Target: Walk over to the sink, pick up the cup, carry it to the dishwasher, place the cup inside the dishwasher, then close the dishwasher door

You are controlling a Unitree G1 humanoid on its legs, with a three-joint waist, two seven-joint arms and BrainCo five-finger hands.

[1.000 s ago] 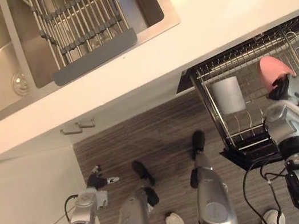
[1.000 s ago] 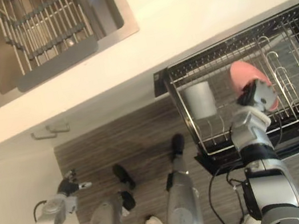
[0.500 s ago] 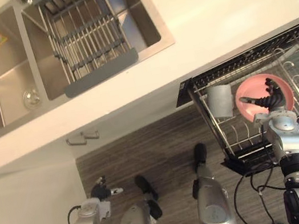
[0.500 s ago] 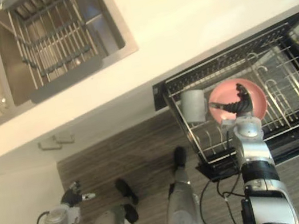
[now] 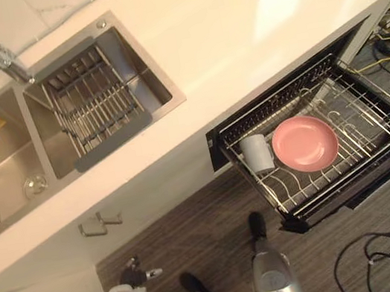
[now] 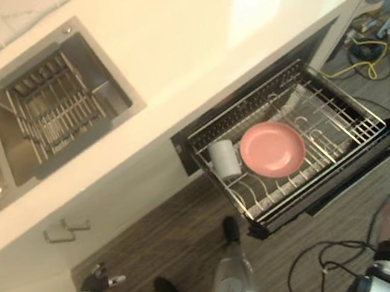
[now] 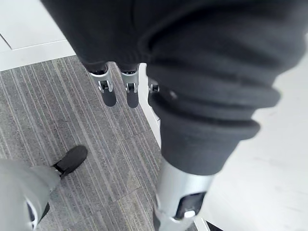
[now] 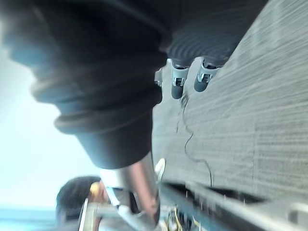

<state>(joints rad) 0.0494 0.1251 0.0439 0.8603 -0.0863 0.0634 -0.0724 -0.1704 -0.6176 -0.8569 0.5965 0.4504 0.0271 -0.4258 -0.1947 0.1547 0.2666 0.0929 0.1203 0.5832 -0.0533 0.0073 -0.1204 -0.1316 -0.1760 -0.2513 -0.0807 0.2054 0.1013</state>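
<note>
- Two wrist views come in close: left hand and right hand each hang over striped grey floor, fingers loose and straight, holding nothing.
- Pale surface runs across the frame; one two-basin sink at upper left, one wire rack in it.
- One white cup and one pink plate sit side by side in the pulled-out dishwasher rack, right of centre.

Pink plate, faucet, white countertop
</note>
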